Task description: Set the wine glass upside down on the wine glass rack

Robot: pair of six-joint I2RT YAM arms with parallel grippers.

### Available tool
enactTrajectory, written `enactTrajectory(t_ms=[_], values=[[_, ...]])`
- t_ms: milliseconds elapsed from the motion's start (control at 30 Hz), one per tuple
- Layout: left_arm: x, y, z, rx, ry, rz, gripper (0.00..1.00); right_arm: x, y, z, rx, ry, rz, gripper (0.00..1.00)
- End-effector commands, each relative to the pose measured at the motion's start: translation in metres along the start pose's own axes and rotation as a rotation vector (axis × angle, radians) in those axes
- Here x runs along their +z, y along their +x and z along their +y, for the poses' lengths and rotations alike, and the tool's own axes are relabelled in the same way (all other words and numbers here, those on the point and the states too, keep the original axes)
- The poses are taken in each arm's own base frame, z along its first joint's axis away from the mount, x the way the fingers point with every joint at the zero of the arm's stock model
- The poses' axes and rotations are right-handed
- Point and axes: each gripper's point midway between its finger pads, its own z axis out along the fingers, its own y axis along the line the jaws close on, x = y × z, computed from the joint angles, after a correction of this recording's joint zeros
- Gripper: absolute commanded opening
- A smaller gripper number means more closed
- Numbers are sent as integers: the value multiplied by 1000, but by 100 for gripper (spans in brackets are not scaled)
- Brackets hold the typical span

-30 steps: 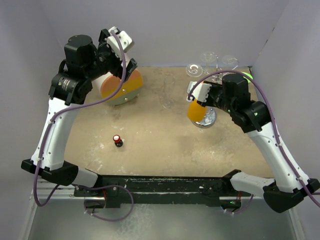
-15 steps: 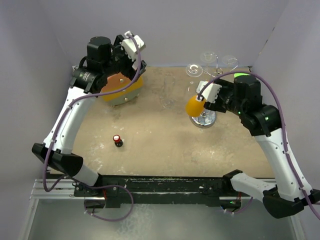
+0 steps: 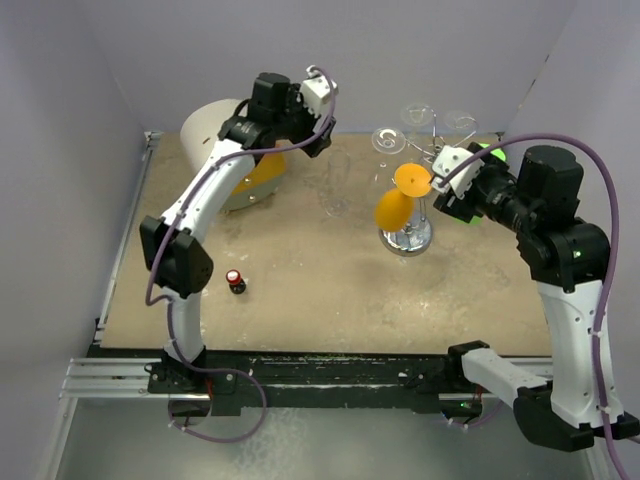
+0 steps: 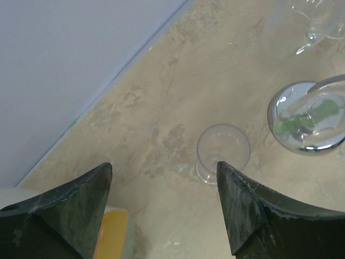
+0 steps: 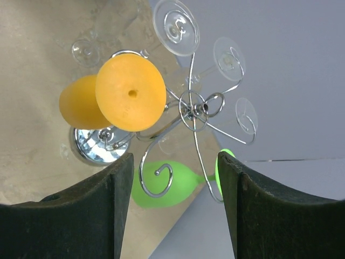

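Top view: the right claw (image 3: 437, 188) stands open and holds nothing. Just off its tips the orange glass (image 3: 398, 205) hangs upside down on the rack (image 3: 412, 240), foot up and bowl down. The left claw (image 3: 318, 140) is open too, over the far bench (image 3: 300, 290), with a clear glass (image 3: 337, 190) near it.

Left wrist: the jaws are wide and empty. The clear glass stands on the bench ahead between them, and the rack's base is ahead to the right.

Right wrist: the jaws are spread. The orange glass hangs from a looped arm ahead and left of the gap, clear of both fingers. A green glass (image 5: 167, 186) hangs nearer, between them.
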Motion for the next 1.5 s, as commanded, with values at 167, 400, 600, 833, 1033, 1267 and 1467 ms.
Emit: enactTrajectory(t_ms=[167,400,600,833,1033,1267,1467], values=[[45,-9,-14,-130,81,-14,69,-9,14,-3,66,37,21,66],[59,17,-24,-147,110,63,57,-6,21,-2,80,36,37,66],[64,33,-37,-142,141,124,49,-2,22,0,88,27,34,65],[67,51,-37,-136,138,203,32,1,26,1,93,23,43,66],[52,37,-32,-108,115,193,9,5,26,-1,96,19,43,66],[-8,-18,-26,-4,70,81,0,8,23,-8,113,36,40,66],[-83,-61,-23,107,-8,-22,0,14,18,-20,172,69,22,67]])
